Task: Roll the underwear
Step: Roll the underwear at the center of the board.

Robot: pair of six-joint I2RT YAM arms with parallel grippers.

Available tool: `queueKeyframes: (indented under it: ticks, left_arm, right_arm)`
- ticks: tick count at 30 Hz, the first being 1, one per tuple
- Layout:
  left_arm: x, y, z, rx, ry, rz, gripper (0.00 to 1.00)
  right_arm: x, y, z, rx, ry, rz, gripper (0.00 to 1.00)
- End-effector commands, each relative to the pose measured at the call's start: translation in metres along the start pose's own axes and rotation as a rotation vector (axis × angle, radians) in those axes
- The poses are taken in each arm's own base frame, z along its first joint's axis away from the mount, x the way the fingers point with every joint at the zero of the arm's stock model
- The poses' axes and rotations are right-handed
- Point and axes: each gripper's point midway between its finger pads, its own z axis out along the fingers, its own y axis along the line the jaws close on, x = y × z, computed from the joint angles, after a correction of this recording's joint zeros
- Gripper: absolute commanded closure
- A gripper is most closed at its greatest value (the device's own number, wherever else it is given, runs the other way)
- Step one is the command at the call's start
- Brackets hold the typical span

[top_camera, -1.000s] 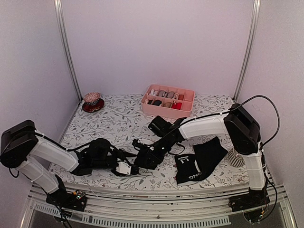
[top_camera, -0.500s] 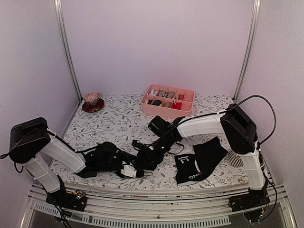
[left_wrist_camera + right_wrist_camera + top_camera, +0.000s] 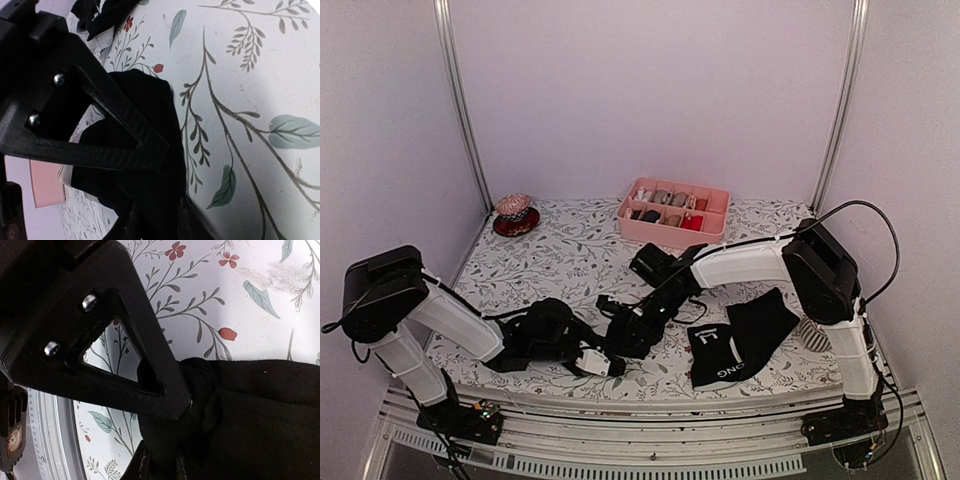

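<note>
Black underwear with a beige waistband is bunched near the table's front edge, between my two grippers. The left gripper lies low on its left. In the left wrist view the left gripper is closing on a fold of that underwear. From the right, my right gripper holds the other side. In the right wrist view the right gripper pinches a knot of the black underwear. A second black underwear with white letters lies flat further right.
A pink divided tray with small fabric bundles stands at the back centre. A red dish with a round ornament sits at the back left. A ribbed silver object is by the right arm's base.
My left gripper has been closing its jaws on the black fabric. The right arm has barely moved.
</note>
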Motion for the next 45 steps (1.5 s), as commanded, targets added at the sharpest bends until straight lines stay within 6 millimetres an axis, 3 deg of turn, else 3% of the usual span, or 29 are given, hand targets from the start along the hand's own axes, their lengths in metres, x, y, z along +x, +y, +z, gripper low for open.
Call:
queueKeyframes:
  ticks: [1,4,8,13,17,20,25,32,40,45]
  left_arm:
    - [0.005,-0.027,0.004,0.11,0.033,0.007,0.79]
    - [0.007,-0.028,0.006,0.123,0.045,0.006,0.87]
    - [0.01,-0.03,0.005,0.149,0.073,-0.011,1.0]
    - [0.006,-0.029,-0.001,0.213,0.077,-0.07,1.0]
    - [0.003,-0.028,-0.004,0.291,0.073,-0.141,1.0]
    - [0.003,-0.028,-0.006,0.35,0.072,-0.197,1.0]
    - [0.007,-0.019,-0.002,0.432,0.074,-0.314,1.0]
    - [0.009,-0.01,0.0,0.577,0.051,-0.499,1.0]
    - [0.016,-0.007,0.006,0.706,0.048,-0.654,1.0]
    - [0.022,-0.008,0.009,0.761,0.046,-0.712,1.0]
  right_arm:
    - [0.025,-0.013,0.012,0.003,0.081,0.032,0.84]
    - [0.022,-0.015,0.009,0.015,0.078,0.026,0.79]
    - [0.011,-0.014,-0.007,0.072,0.057,-0.004,0.62]
    - [-0.005,-0.004,-0.045,0.192,-0.02,-0.056,0.39]
    - [-0.008,0.009,-0.078,0.303,-0.09,-0.103,0.28]
    - [0.002,0.026,-0.088,0.385,-0.11,-0.152,0.24]
    - [0.018,0.05,-0.092,0.534,-0.147,-0.268,0.18]
    - [0.035,0.053,-0.079,0.688,-0.131,-0.369,0.18]
    - [0.02,0.033,-0.051,0.872,-0.078,-0.509,0.23]
    - [0.006,0.007,-0.034,0.981,-0.001,-0.576,0.27]
